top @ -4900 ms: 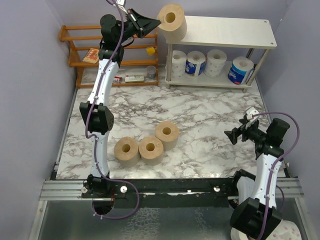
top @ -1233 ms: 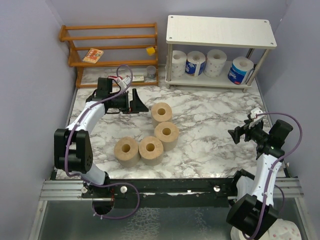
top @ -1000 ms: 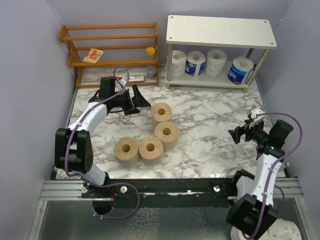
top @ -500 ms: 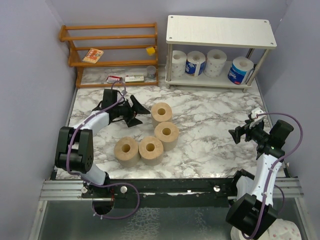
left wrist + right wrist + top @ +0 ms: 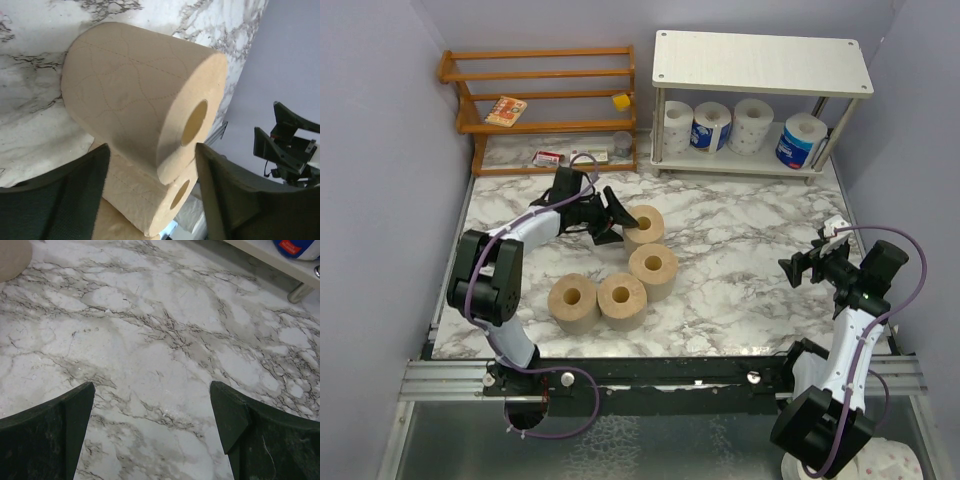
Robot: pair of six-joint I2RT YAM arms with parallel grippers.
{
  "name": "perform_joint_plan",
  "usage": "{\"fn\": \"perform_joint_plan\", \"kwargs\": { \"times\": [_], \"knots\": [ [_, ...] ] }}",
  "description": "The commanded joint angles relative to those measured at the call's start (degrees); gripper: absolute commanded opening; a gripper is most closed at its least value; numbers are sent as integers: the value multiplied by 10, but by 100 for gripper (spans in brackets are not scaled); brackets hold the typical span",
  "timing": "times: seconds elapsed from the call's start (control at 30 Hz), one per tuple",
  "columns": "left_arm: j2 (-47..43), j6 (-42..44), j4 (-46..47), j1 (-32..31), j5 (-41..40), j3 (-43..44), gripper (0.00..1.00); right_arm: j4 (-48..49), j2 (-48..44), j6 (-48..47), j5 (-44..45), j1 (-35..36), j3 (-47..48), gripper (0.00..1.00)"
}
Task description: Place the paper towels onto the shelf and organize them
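Observation:
Four tan paper towels stand on end on the marble. The far one (image 5: 643, 224) (image 5: 135, 95) lies between the fingers of my left gripper (image 5: 622, 222) (image 5: 152, 150). Its jaws are open and close on either side of the roll's near edge; I cannot tell if they touch. Behind it in the left wrist view is a second tan roll (image 5: 145, 200) (image 5: 653, 265). Two more (image 5: 622, 296) (image 5: 573, 299) stand nearer the front. The shelf (image 5: 760, 60) holds two white rolls (image 5: 678, 122) (image 5: 752, 120) and two blue-and-white rolls (image 5: 711, 124) (image 5: 802, 138) on its lower board. My right gripper (image 5: 790, 268) (image 5: 152, 390) hangs open over bare marble.
An orange wooden rack (image 5: 540, 100) with small items stands at the back left. Purple walls close in the table on three sides. The right wrist view catches a shelf leg (image 5: 300, 292) and a corner of a tan roll (image 5: 12, 255).
My left gripper has come down to the far tan roll, and its jaws have narrowed around it. The right arm has stayed still.

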Motion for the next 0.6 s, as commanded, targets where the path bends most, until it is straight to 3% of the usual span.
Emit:
{"fn": "perform_joint_plan", "kwargs": {
  "times": [0.0, 0.1, 0.17, 0.2, 0.27, 0.57],
  "knots": [
    [34, 0, -11, -9, -32, 24, 63, 14, -3, 4, 5, -6, -3, 100],
    [50, 1, -11, -16, -25, 40, 57, 14, -4, 4, 5, -6, -3, 100],
    [57, 5, -11, -21, -24, 48, 45, 13, -4, 4, 4, -5, -3, 100],
    [59, 6, -11, -23, -24, 51, 36, 14, -4, 4, 4, -5, -4, 100],
    [70, 13, -27, -27, -26, 78, 0, 13, -5, 4, 4, -6, -4, 100],
    [68, 39, -65, -29, -12, 137, 0, 12, -6, 3, 4, -6, -4, 100]
  ]
}}
